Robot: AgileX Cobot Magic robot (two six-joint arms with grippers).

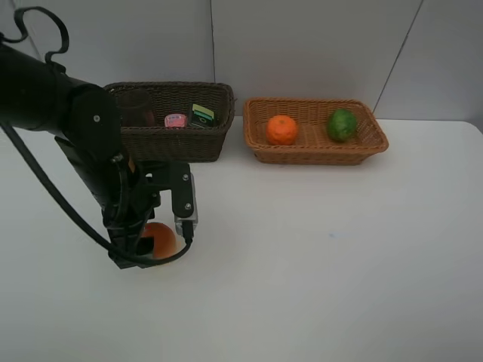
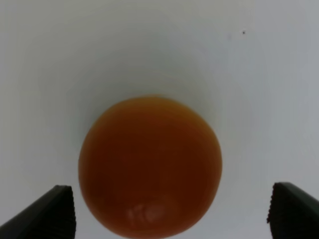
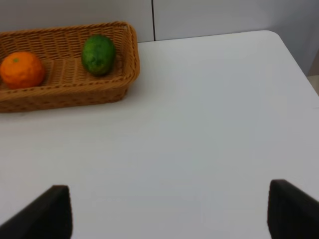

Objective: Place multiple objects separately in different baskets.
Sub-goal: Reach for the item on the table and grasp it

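The orange-red bun [image 1: 161,240] lies on the white table at the front left. My left gripper [image 1: 153,247] hangs over it, open, with a finger on either side; the left wrist view shows the bun [image 2: 149,167] between the two dark fingertips [image 2: 50,214] without touching them. The dark brown basket [image 1: 173,143] holds the purple cup [image 1: 136,109], the pink tube [image 1: 175,120] and the green pump bottle [image 1: 202,115]. The light tan basket [image 1: 317,154] holds the orange [image 1: 281,130] and the lime [image 1: 342,124]. My right gripper [image 3: 172,211] is open over bare table, outside the exterior high view.
The left arm's black links and cable [image 1: 53,98] rise over the table's left side, in front of the dark basket's left end. The right wrist view shows the tan basket [image 3: 65,94] and the table's far right corner [image 3: 276,37].
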